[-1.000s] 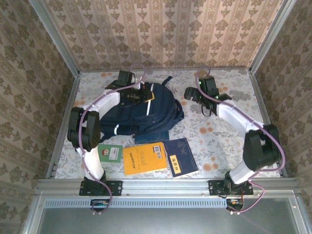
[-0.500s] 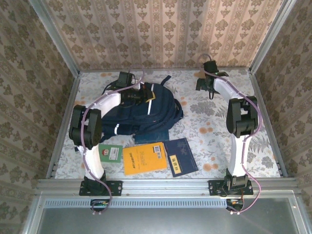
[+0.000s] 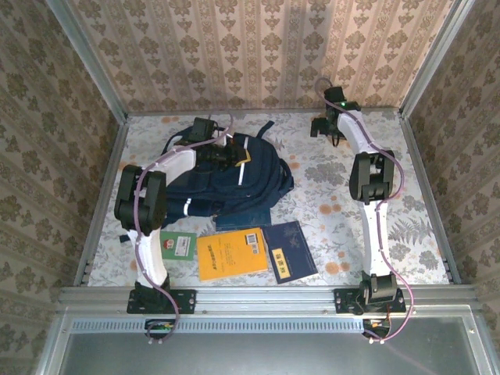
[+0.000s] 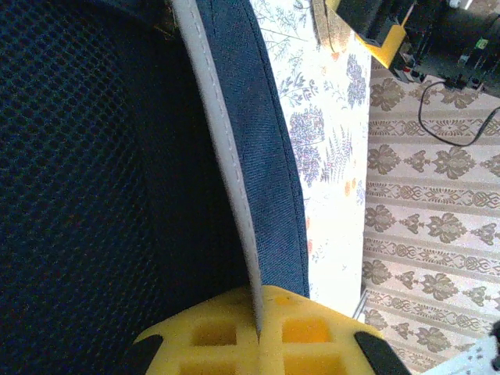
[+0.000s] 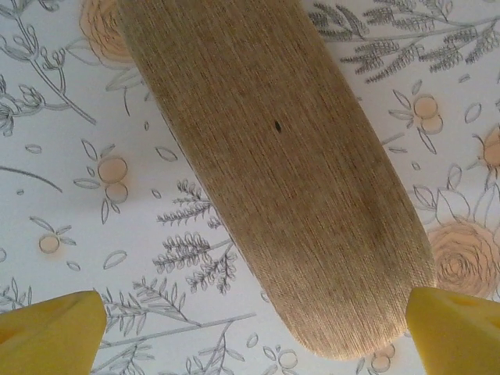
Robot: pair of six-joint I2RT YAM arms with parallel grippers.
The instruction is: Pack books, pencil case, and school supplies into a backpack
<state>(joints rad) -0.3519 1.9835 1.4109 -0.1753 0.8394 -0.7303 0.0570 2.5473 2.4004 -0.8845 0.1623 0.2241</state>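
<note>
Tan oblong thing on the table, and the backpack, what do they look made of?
The tan oblong thing looks like coarse woven cloth, perhaps linen, matte; fine threads show. The backpack looks like navy woven fabric with diagonal ribs, pale stitched edging and dark mesh inside; probably synthetic.

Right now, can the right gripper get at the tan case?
Probably yes: the right gripper hangs open right over the tan case, whose end lies between its fingers, with nothing on top.

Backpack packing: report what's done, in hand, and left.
Done: nothing visibly packed. In hand: left gripper clamps the backpack by its white-trimmed edge; right gripper hangs open over the tan oblong thing. Left: that, plus the green-and-white book, orange-yellow book and navy book lying unpacked.
</note>
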